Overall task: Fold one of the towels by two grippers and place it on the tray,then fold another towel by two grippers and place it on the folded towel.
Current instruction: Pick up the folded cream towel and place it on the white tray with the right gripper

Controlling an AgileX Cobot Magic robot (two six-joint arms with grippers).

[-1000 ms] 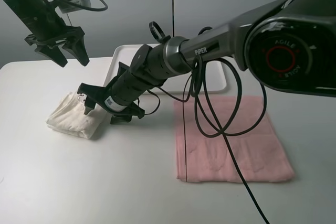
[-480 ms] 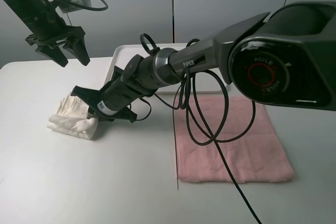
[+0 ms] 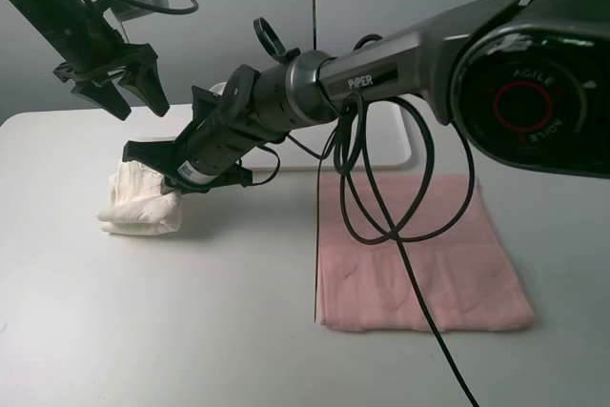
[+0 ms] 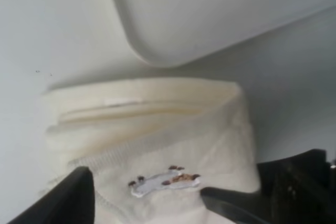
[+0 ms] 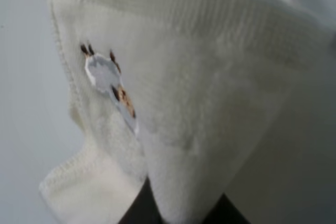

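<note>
A folded white towel [image 3: 143, 209] lies on the table at the left. It also fills the right wrist view [image 5: 199, 103], with a small embroidered patch [image 5: 107, 85]. My right gripper [image 3: 170, 186] reaches across from the right and is shut on the towel's right edge, lifting it slightly. My left gripper [image 3: 129, 100] hangs open and empty in the air above the towel. Its wrist view shows the towel [image 4: 152, 129] below its spread fingers [image 4: 79, 195]. A pink towel [image 3: 429, 254] lies flat at the right. The white tray [image 3: 400, 154] sits at the back, and also shows in the left wrist view [image 4: 210, 14].
The right arm's black cables [image 3: 381, 207] hang over the pink towel's left part. The arm's large base [image 3: 534, 92] fills the upper right. The white table [image 3: 191, 331] spreads in front. A grey wall stands behind.
My right gripper has moved up and left with the white towel's edge, and the towel has bunched up and shifted slightly. The left gripper has stayed nearly still above.
</note>
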